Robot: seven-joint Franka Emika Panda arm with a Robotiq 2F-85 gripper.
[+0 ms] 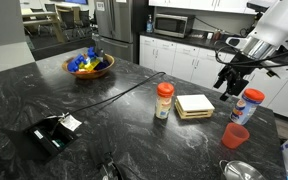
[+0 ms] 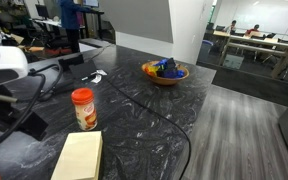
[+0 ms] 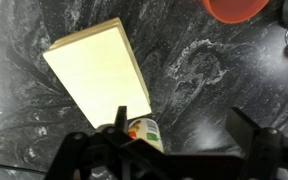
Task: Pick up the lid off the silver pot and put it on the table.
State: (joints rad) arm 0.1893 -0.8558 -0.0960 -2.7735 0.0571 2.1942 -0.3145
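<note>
Lid point(image 1: 240, 167) first: it sits low at the near right corner of the worktop point(image 1: 134, 140), shiny and half cut off by the frame edge. From where I stand it looks seated on the silver pot point(image 1: 246, 176), so nothing of the job seems done yet.

Sweeping from the left, a flat black device point(image 1: 49, 133) lies near and a bowl of colourful things sits far back. A dark cable point(image 1: 124, 92) runs between them toward the middle. Then comes an orange-capped jar point(image 1: 164, 100), just beside a pale block point(image 1: 194, 106).

Above and right of that block hangs the claw point(image 1: 229, 86), well up off the surface. The wrist view shows its fingers point(image 3: 246, 135) spread wide with nothing in them, the block and jar below. I reckon it is held high to clear the red-capped jar point(image 1: 249, 105) and the red cup point(image 1: 235, 135), which stand between it and the pot. It has to come nearer and then down.
</note>
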